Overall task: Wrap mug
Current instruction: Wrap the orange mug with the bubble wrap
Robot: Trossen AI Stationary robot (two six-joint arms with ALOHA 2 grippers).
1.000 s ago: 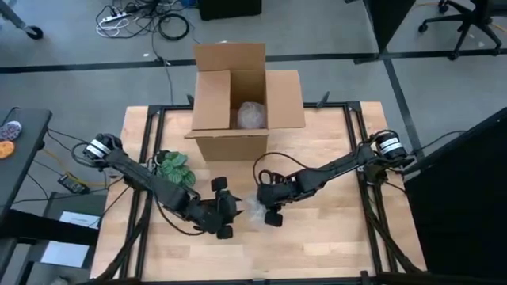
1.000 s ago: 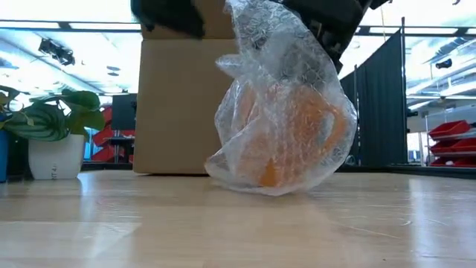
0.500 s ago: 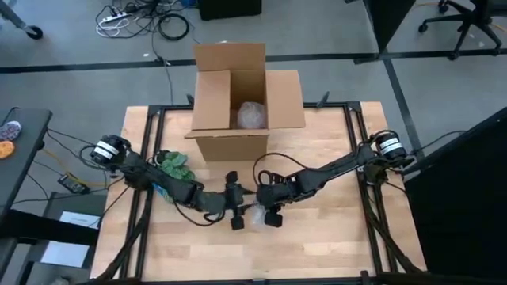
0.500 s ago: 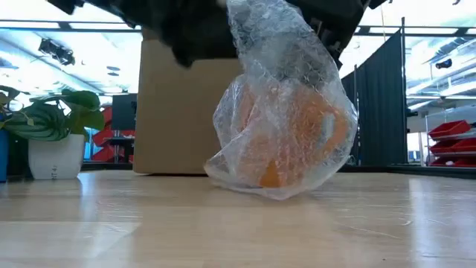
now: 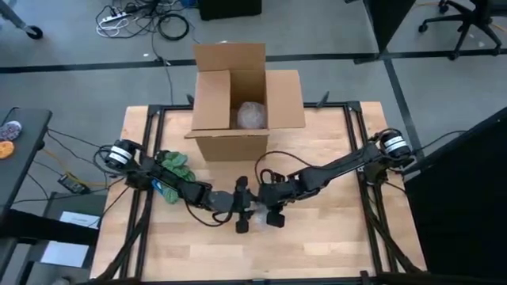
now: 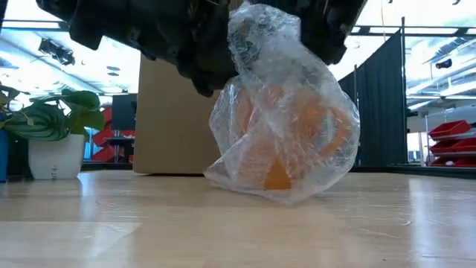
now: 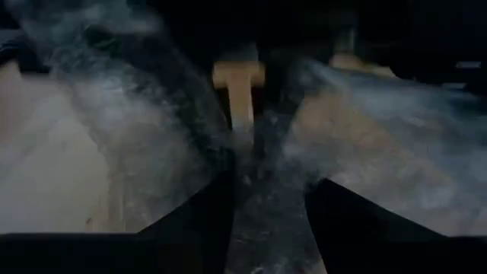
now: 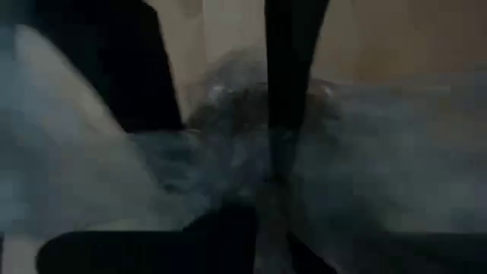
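Observation:
An orange mug point(image 6: 294, 138) sits inside a bundle of clear bubble wrap point(image 6: 279, 89) on the table's middle, in front of the box. In the high view the bundle point(image 5: 255, 220) lies between both grippers. My right gripper point(image 5: 264, 209) comes from the right and is shut on the wrap's gathered top point(image 6: 260, 30). My left gripper point(image 5: 247, 210) comes from the left and stands open, its two fingers on either side of the same gathered wrap point(image 7: 266, 190). The bundle rests by its underside point(image 6: 279, 190) on the table. My right gripper pinches the bunched top of the bubble wrap point(image 8: 266, 194) between its two fingers, several crumpled layers, slanting down from the table's right. The wrap is drawn up toward the fingers while the mug stays on the table. My left gripper has wrap between its fingers point(image 7: 209, 205); whether they touch it, I cannot tell.
An open cardboard box point(image 5: 212, 99) stands at the table's far middle with another wrapped bundle point(image 5: 252, 115) inside. A potted plant point(image 5: 173, 165) stands at the left, close to my left arm. Bare wood lies along the near edge point(image 5: 261, 261).
My left gripper has travelled toward the table's right edge, up to the wrapped mug, until its fingers stand around the wrap's gathered top. My right gripper has stayed shut on the wrap. The bundle has stayed on the table.

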